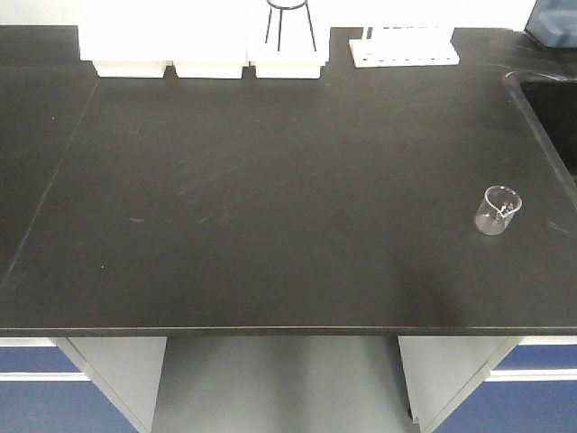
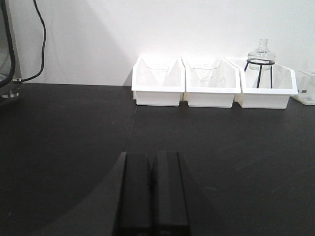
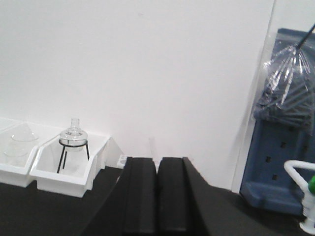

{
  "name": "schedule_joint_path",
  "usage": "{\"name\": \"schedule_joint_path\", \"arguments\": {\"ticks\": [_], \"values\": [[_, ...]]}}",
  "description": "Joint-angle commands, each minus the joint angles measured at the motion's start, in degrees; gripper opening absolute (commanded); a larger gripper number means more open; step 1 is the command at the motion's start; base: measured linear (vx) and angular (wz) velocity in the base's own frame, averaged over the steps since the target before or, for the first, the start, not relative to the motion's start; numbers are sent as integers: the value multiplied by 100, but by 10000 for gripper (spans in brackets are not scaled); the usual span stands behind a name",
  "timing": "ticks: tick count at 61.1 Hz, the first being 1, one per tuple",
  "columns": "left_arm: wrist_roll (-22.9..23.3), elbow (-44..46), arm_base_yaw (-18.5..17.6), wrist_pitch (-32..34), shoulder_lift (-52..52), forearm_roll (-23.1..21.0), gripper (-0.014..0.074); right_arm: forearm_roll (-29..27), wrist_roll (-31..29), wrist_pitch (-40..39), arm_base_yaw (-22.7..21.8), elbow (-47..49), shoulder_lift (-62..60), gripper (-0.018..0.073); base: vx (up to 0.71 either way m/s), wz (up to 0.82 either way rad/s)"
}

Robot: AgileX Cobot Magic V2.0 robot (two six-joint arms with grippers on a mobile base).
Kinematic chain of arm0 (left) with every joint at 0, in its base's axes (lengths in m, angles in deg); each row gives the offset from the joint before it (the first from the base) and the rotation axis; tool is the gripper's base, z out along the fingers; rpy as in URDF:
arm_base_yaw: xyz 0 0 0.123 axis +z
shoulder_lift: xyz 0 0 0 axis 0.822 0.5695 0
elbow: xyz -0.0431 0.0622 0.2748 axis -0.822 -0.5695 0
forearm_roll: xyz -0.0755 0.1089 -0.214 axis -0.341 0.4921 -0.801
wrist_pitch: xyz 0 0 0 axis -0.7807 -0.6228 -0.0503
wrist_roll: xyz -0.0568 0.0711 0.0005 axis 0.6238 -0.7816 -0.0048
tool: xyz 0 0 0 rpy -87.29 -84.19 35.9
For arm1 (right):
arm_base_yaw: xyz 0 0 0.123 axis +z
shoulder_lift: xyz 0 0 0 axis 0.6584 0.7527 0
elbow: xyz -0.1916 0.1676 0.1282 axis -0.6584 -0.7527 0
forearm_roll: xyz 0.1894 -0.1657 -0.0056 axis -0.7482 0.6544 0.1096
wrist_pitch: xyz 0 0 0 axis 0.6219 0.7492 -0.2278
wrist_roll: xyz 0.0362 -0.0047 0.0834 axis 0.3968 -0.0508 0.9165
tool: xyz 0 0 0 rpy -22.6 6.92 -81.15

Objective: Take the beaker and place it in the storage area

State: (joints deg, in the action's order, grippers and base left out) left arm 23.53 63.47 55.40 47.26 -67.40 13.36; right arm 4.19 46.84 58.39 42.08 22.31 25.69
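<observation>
The beaker (image 1: 498, 209), small and of clear glass, stands upright on the right side of a black benchtop (image 1: 270, 198), close to the sink corner. Neither gripper shows in the front view. In the left wrist view my left gripper (image 2: 153, 156) hangs low over the dark top, its two black fingers pressed together with nothing between them. In the right wrist view my right gripper (image 3: 157, 160) is also shut and empty, pointing at the white back wall. The beaker appears in neither wrist view. The storage area is in view.
Three white bins (image 1: 209, 45) line the back edge; a black tripod holding a glass flask (image 2: 259, 61) stands in the rightmost one. A white tube rack (image 1: 404, 47) sits beside them. A sink (image 1: 550, 108) lies at the right, with a blue drying rack (image 3: 285, 128) behind it.
</observation>
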Motion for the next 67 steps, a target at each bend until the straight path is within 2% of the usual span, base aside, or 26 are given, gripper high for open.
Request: {"name": "schedule_joint_path", "arguments": {"ticks": [1,9,15,23,26,29,36,51,56,61,67], "values": [[33,-125,-43,485,-104,-32,-8,29,-42,-909,-17,214,220,1,0,0],[33,-125,-43,485,-104,-32,-8,29,168,-915,-17,206,331,55,0,0],[33,-125,-43,485,-104,-32,-8,29,293,-921,-17,193,331,146,0,0],[33,-125,-43,485,-104,-32,-8,2,420,-902,-17,193,331,353,0,0],[33,-125,-43,485,-104,-32,-8,-59,420,-876,-17,193,331,463,0,0],[33,-125,-43,485,-104,-32,-8,-224,420,-795,-17,193,331,571,0,0],[33,-125,-43,485,-104,-32,-8,-605,378,-714,-17,193,331,732,0,0],[33,-125,-43,485,-104,-32,-8,-625,647,-643,-17,170,323,706,0,0],[33,-125,-43,485,-104,-32,-8,-406,629,-739,-17,-13,506,683,0,0],[33,-125,-43,485,-104,-32,-8,-180,629,-1218,-17,-490,765,662,0,0],[33,-125,-43,485,-104,-32,-8,-204,681,-2011,-17,-1137,1104,645,0,0]]}}
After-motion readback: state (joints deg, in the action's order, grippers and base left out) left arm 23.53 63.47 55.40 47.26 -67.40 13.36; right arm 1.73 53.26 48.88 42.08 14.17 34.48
